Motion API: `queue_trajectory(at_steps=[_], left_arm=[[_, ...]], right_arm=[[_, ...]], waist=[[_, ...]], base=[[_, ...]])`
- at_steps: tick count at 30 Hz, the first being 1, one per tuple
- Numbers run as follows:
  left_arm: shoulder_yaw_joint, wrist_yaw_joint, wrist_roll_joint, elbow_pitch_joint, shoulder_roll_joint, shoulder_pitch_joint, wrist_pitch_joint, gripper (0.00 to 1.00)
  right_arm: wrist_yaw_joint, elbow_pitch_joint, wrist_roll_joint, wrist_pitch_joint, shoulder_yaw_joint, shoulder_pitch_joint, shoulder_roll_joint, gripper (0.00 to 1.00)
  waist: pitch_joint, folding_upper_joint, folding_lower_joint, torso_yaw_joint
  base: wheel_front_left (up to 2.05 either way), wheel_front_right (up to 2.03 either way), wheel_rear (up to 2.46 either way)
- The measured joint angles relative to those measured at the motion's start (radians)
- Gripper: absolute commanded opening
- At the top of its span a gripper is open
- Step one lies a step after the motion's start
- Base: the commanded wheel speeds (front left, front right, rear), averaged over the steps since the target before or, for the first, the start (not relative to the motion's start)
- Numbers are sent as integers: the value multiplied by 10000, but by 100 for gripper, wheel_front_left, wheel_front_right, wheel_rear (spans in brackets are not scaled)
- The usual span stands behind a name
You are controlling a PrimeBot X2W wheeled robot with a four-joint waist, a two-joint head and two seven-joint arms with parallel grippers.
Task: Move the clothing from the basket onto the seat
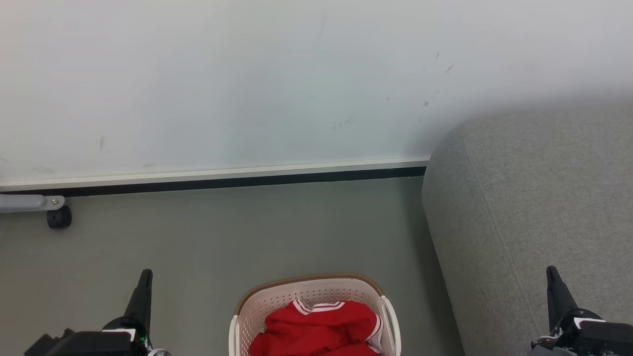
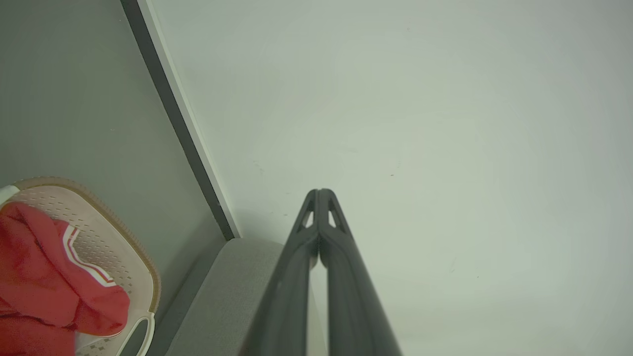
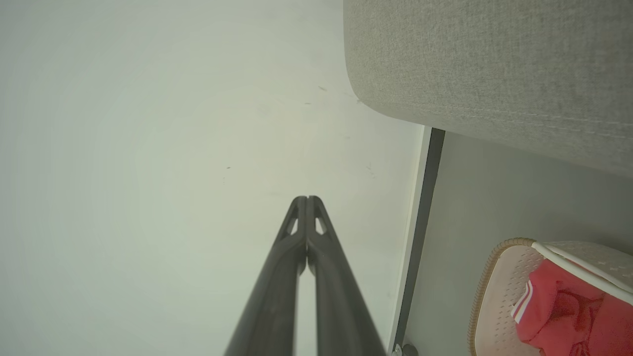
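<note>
Head view: cream-white perforated plastic basket (image 1: 277,302) with a brown woven-look rim and white side handles, standing on the dull grey-green floor (image 1: 222,237), near part cut off by the picture edge. Inside the basket, crumpled bright red soft clothing (image 1: 316,329), with a white striped collar and cuff showing on top; all of it within the basket walls, apart from the seat. Right of the basket, near but not touching, large light grey fabric sofa (image 1: 529,212) with a rounded edge. Beyond the basket, pale wall (image 1: 247,74) with a white and black skirting strip (image 1: 222,178). Far left of the basket, beside the skirting, small black caster wheel (image 1: 59,217) under a grey metal leg.

Left gripper (image 1: 145,276), two long dark fingers, left of the basket, above the floor, jaws pressed together, holding nothing. Right gripper (image 1: 552,273), right of the basket, before the sofa, jaws pressed together too, empty. Same in both wrist views: fingertips touching each other, pointing toward the wall.
</note>
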Motion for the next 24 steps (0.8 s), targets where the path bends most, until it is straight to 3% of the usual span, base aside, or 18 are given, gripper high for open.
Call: queue_trajectory(at_steps=[24], left_arm=[[0, 0, 0, -2, 0, 0, 0, 0]], right_arm=[[0, 0, 0, 0, 0, 0, 0, 0]], waist=[[0, -1, 0, 0]], base=[[0, 0, 0]])
